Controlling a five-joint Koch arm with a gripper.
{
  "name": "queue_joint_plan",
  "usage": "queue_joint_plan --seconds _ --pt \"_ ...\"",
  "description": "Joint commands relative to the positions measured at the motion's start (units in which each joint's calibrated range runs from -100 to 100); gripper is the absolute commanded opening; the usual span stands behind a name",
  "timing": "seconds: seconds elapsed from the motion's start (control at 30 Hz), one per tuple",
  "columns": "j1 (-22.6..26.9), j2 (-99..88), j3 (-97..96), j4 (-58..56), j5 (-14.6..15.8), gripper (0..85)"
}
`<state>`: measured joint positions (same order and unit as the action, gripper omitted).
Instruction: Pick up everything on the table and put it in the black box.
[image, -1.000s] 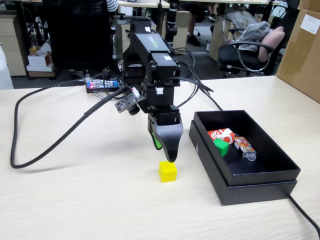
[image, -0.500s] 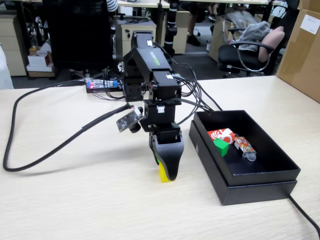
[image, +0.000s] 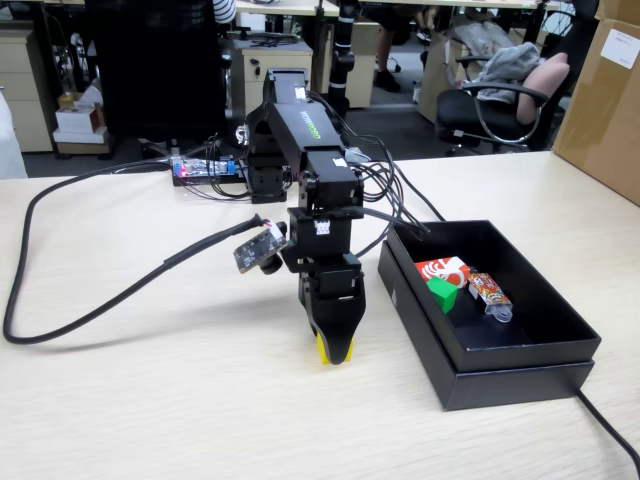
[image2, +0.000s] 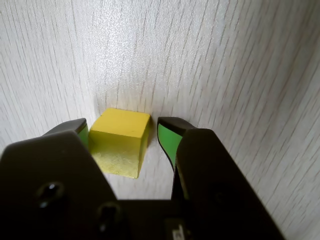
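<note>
jaws (image2: 122, 132) parted narrowly around the yellow cube (image2: 120, 142), one green-padded tip close on each side; left pad seems to touch the cube, right pad stands just off it with a thin gap showing. not yet clamped, judging from the wrist view. cube sitting on the desk (image2: 225, 65), not lifted.

progress, as a judgement: mostly done. already lying in the black box (image: 520, 375): the green cube (image: 442, 293), the red carton (image: 445, 270) with white swirls, touching it, and an orange candy wrapper (image: 490, 291) just beside. left to do: close on the yellow cube, carry it over to the box, drop it in. nothing else loose seen on the bare desk near the arm, apart from cables.

differences between views: fixed view gives the box contents and the arm bent down near the box's left wall, but shows of the cube only a yellow sliver (image: 322, 349) under the black tips. wrist view gives the cube's full top face, its slight skew between the pads and the gap on the right, but no box at all.
</note>
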<state>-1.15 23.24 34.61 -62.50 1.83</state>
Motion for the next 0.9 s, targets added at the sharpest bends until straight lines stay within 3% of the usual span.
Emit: queue_joint_plan --seconds 0.0,0.13,0.3,0.5,0.87 --pt "-0.1 -0.2 4.6 1.5 0.2 20.6" --pt "-0.3 -0.2 5.1 1.5 0.7 0.9" --pt "-0.4 -1.4 4.9 1.1 0.8 0.9" --pt "0.2 -13.9 4.6 -9.9 1.2 0.9" --pt "10.1 -52.7 -15.1 -13.0 3.6 0.9"
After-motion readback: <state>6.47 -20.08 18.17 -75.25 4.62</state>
